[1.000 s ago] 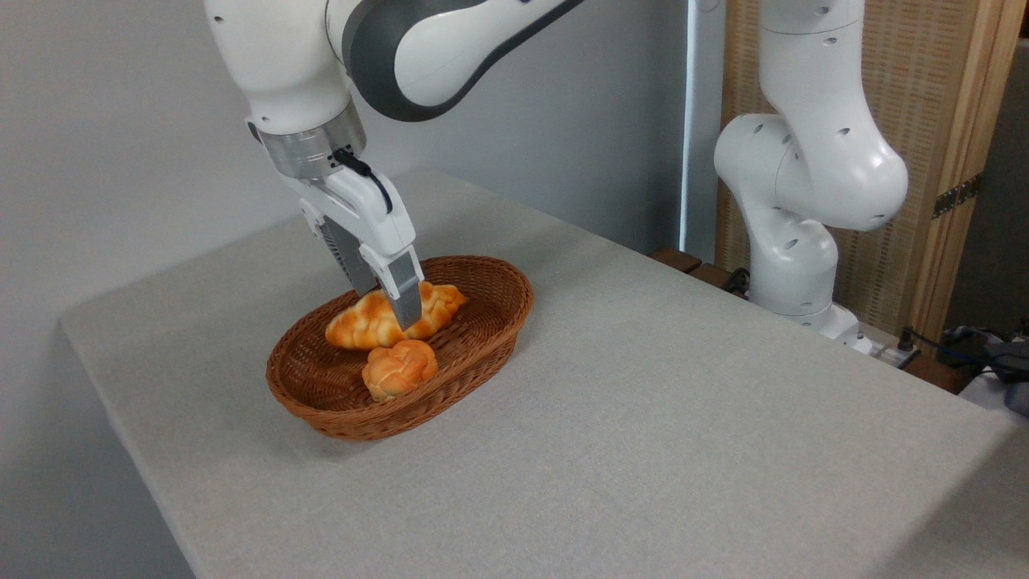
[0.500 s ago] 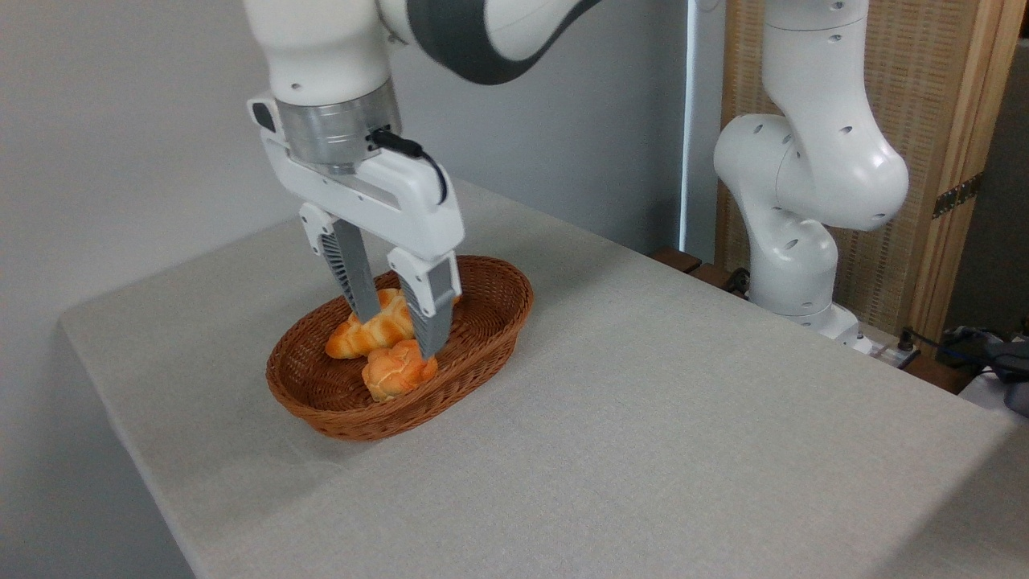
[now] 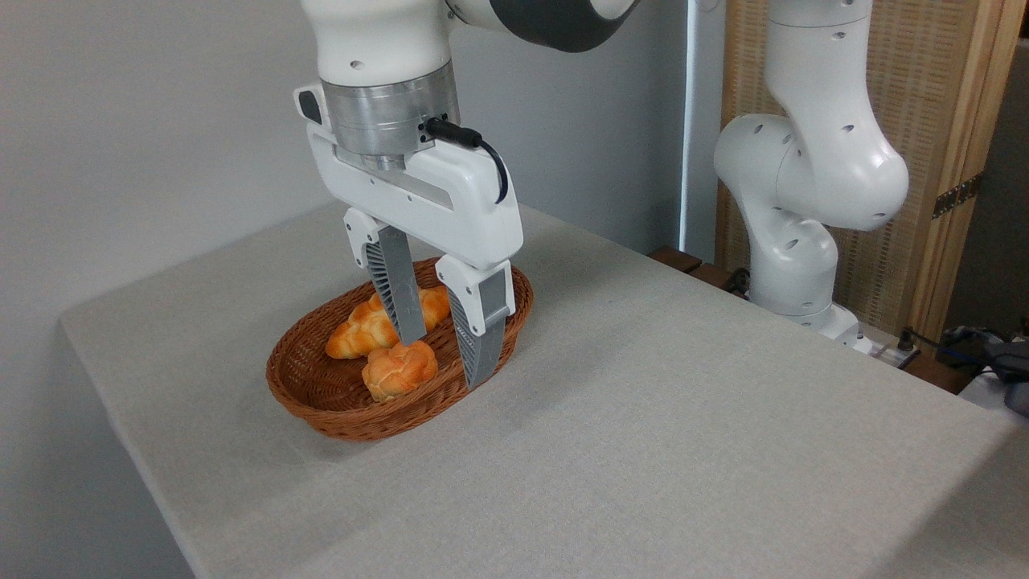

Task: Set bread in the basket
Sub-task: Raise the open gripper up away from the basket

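- braided loaf (image 3: 366,326) lies inside the wicker basket (image 3: 321,414), left-centre of frame, along the far side, resting on the basket floor and leaning toward the back wall; right end hidden behind a gripper finger
- loaf looks settled, nothing gripping it, so the placing step reads as done
- small round knotted bun (image 3: 399,371) also in the basket, just in front of the loaf, near or touching it; can't tell which
- basket sits flat on the grey table (image 3: 683,418), not tipped, both breads within its rim
- gripper (image 3: 448,358) hangs above the right half of the basket, fingers pointing down, spread wide apart with clear space between them, holding nothing
- left finger (image 3: 399,293) overlaps the loaf in this view; the right finger's tip overlaps the basket's near-right rim; can't tell whether either touches, looks more like it is raised above them
- judgement: task essentially complete, bread is in the basket and released
- what's left: probably only lifting the arm clear and retreating; no other loose bread visible on the table
- risk on the way out: a finger could clip the bun or the basket rim if the arm moves sideways before rising
- background: arm base (image 3: 804,201) at upper right, wooden screen (image 3: 940,121) behind it, cables at the far right edge; none involved
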